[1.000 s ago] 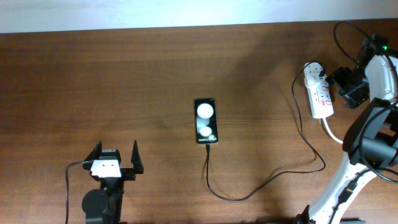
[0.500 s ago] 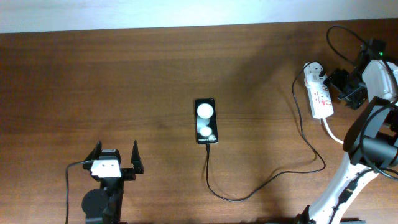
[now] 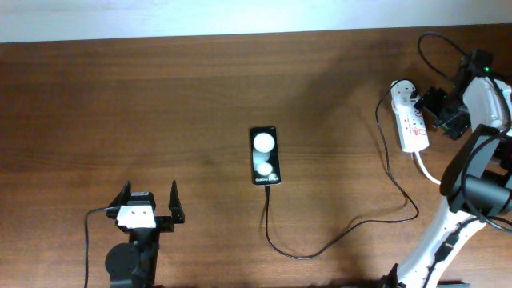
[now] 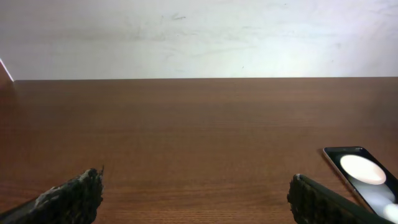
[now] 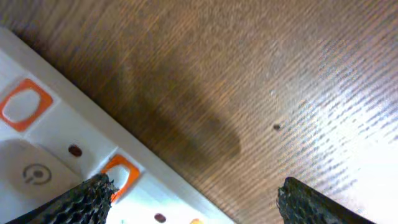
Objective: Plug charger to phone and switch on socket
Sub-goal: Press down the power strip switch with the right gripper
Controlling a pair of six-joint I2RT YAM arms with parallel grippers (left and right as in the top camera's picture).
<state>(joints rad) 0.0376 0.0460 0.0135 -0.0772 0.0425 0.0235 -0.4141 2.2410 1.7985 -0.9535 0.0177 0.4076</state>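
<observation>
The left arm [image 3: 130, 258] is black with a white wrist block; the right arm [image 3: 490, 100] has white links, black joints and a green light.

No words, brand names or numbers can be read anywhere. In the right wrist view the socket [image 5: 59, 132] bears a round grey symbol [image 5: 37, 174] beside an orange-framed switch [image 5: 121, 175], too blurred to make out. From overhead, its red marks [image 3: 417, 120] are too small to read.
</observation>
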